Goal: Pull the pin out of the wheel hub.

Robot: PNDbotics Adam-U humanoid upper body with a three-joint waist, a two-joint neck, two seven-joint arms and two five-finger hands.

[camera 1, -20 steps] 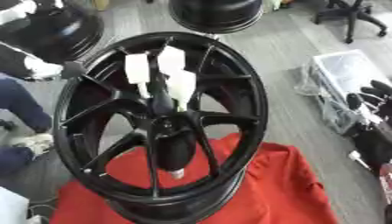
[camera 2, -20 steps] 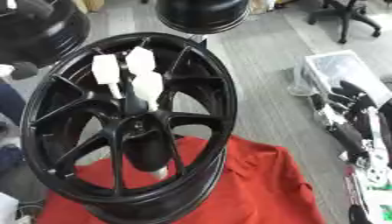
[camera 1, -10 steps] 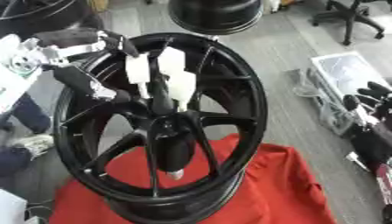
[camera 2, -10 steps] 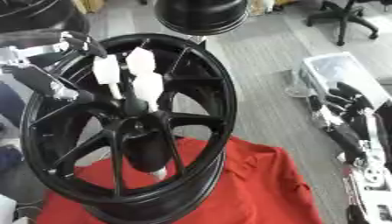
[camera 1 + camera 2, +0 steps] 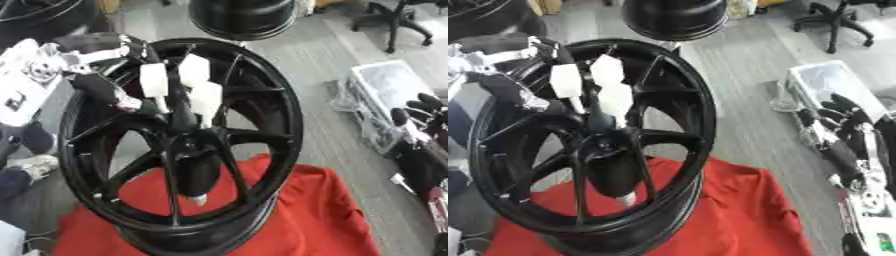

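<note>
the black wheel (image 5: 175,150) stands tilted on a red cloth (image 5: 306,210), its open face toward the camera. at the hub (image 5: 188,142) in the middle, where the spokes meet, three white cube-like blocks (image 5: 194,82) stick up on thin stems; the pin itself i cannot tell apart from them. the left hand (image 5: 105,87) comes in from the upper left and reaches over the rim, its dark fingers near the white pieces, but i cannot tell if they grasp anything. the right hand (image 5: 842,135) shows at the right edge, fingers relaxed and released, well apart from the wheel.
</note>
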